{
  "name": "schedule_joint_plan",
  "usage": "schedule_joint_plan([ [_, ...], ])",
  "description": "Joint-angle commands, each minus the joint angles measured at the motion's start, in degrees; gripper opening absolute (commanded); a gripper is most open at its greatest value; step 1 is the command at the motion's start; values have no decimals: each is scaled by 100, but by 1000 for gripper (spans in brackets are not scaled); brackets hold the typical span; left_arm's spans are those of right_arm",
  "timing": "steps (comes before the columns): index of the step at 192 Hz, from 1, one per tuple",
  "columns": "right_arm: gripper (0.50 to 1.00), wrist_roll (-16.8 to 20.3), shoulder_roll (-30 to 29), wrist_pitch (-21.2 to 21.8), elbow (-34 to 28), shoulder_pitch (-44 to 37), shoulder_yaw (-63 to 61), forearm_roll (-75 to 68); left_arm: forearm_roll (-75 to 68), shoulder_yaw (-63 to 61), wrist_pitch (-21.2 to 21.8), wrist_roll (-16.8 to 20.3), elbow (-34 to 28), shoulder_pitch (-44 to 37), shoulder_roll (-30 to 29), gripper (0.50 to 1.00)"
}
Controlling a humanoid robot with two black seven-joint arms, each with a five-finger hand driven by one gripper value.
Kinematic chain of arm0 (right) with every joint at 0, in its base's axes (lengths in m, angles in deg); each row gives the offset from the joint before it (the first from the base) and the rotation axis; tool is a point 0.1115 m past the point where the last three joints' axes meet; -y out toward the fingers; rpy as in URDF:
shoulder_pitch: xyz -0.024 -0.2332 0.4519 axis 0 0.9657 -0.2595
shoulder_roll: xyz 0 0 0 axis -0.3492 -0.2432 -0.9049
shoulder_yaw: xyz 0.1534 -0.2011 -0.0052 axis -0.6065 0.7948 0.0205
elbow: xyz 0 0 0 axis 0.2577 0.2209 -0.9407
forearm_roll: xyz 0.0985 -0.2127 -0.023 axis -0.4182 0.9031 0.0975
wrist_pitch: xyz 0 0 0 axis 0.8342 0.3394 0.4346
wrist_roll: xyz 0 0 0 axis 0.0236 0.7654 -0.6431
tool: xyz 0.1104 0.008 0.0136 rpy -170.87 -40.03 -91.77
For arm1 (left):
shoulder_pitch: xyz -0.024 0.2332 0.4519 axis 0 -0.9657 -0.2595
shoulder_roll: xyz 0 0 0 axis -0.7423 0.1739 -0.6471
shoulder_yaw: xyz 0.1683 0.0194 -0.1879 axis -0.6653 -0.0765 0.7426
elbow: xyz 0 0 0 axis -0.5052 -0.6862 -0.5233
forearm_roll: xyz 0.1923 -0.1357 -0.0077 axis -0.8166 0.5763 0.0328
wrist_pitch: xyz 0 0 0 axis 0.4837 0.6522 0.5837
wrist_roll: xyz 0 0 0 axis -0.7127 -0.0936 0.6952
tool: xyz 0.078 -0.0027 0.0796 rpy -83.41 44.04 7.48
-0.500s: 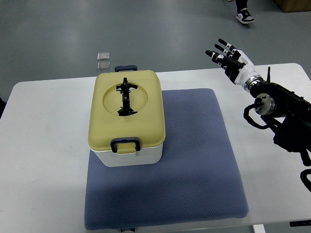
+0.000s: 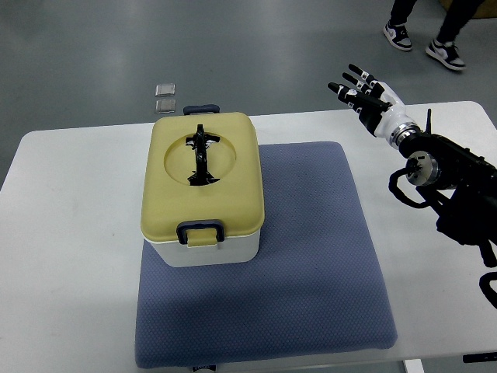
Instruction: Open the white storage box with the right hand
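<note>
The white storage box (image 2: 203,250) stands on the left part of a blue-grey mat (image 2: 311,264). Its yellow lid (image 2: 202,175) is down, with a black handle (image 2: 201,155) folded in a round recess and a dark latch (image 2: 200,231) at the near edge. My right hand (image 2: 363,95) hovers over the table's far right, well to the right of the box, fingers spread and holding nothing. Its black arm (image 2: 450,183) enters from the right edge. The left arm does not show.
The white table (image 2: 70,256) carries the mat. Two small clear squares (image 2: 165,96) lie on the grey floor beyond the table. A person's feet in sneakers (image 2: 423,40) stand on the floor at the top right.
The person's feet at the top right have shifted, with two shoes now showing. My right hand and the box have not moved.
</note>
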Motion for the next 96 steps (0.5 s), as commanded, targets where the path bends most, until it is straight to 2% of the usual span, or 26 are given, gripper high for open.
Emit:
schedule_joint_plan([
  [1,924,0,6,8,-9,-4,9,0,-3,-4,-9,-3,-7,-2,0,1000],
  [96,924,44,14,17,17,58,88,18,-3,-13,0,-3,-25,-2,0,1000],
])
